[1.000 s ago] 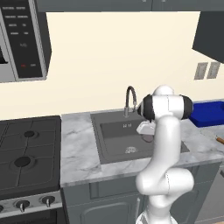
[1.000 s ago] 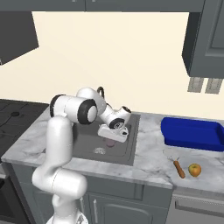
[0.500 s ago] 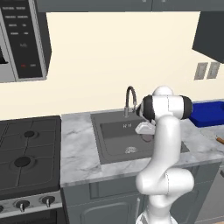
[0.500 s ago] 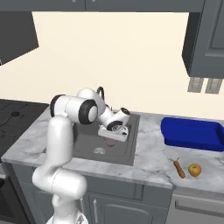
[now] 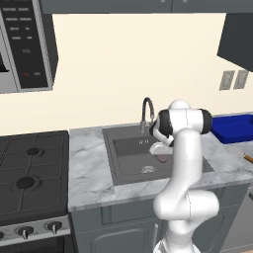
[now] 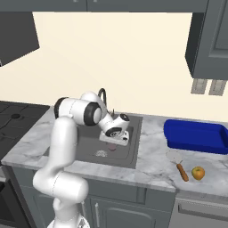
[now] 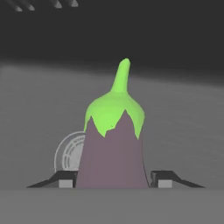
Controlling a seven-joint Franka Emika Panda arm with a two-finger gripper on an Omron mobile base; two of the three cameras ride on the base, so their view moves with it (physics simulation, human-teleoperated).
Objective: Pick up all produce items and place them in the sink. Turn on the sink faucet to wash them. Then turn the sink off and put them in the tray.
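A dark purple eggplant (image 7: pixel 113 157) with a green stem sits between my fingertips (image 7: pixel 65 180), its stem pointing away from the hand. My gripper (image 7: pixel 113 181) is shut on it and hangs low over the dark grey sink (image 5: pixel 111 160). From the base, the gripper (image 6: pixel 115 137) and the eggplant (image 6: pixel 111 147) show above the sink (image 6: pixel 134 149), to the right of the round drain (image 6: pixel 101 153). The sink faucet (image 5: pixel 147 111) arches at the back rim, and no water shows. A yellow fruit (image 6: pixel 198 172) lies on the counter at the right. The blue tray (image 6: pixel 196 136) is behind it.
A utensil with an orange handle (image 6: pixel 180 165) lies on the marble counter beside the yellow fruit. A gas stove (image 5: pixel 27 170) is left of the sink, under a microwave (image 5: pixel 27 47). Wall cabinets hang above both ends of the counter.
The hand with the eggplant has sunk very slightly toward the basin. The grip is unchanged.
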